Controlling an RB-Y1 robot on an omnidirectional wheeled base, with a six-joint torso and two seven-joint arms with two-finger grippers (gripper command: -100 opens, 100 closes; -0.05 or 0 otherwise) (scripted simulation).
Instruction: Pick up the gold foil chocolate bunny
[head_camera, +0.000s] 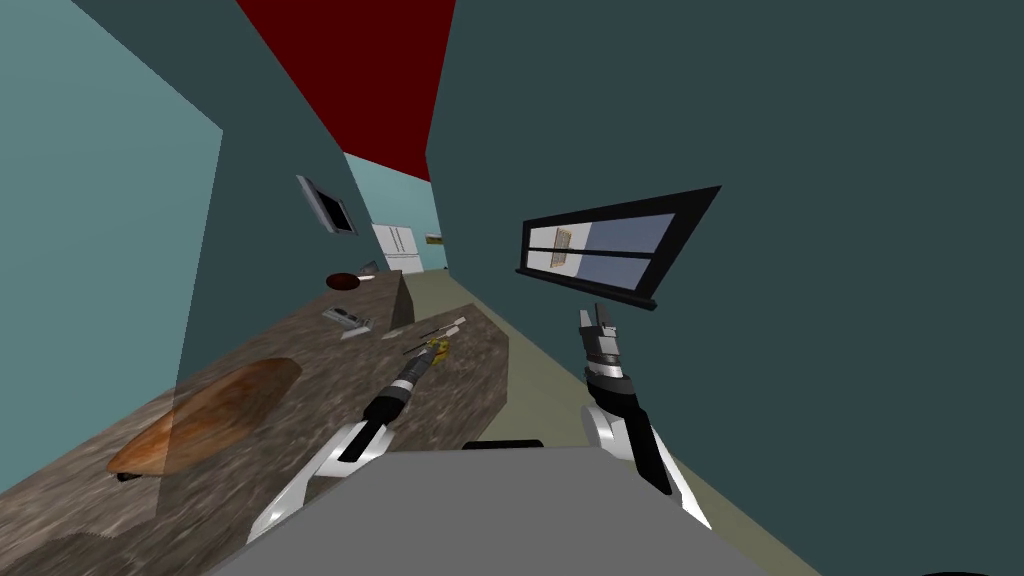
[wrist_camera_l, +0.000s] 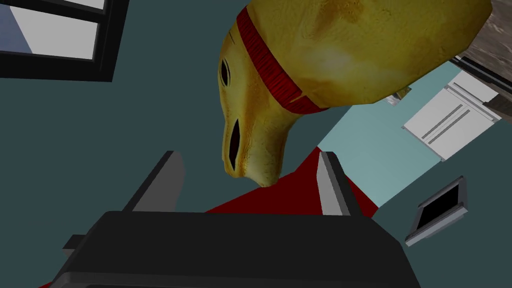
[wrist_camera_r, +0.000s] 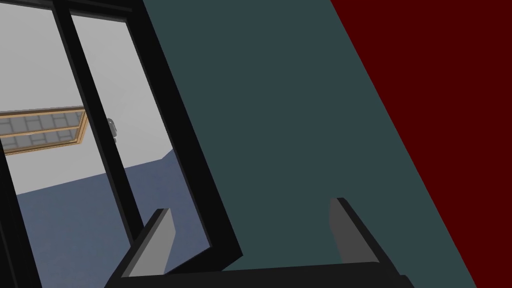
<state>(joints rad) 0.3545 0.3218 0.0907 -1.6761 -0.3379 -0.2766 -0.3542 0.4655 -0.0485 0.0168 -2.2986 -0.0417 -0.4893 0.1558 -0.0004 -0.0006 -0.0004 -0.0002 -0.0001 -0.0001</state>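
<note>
Bunny (wrist_camera_l: 350, 50) on counter (head_camera: 300, 400), 11 o'clock, just beyond left tool (wrist_camera_l: 250, 165). Board (head_camera: 205, 415) at bunny's 8. Small items (head_camera: 440, 328), likely utensils, at its 12. Right tool (head_camera: 597, 320) at 1 o'clock, off counter.

Bunny (wrist_camera_l: 350, 45): gold, slight sheen w/ ribbed red collar (wrist_camera_l: 270, 65); counter (head_camera: 330, 380) mottled stone; board (head_camera: 210, 410) wood.

No text, label, brand, number or sign can be read anywhere.
</note>
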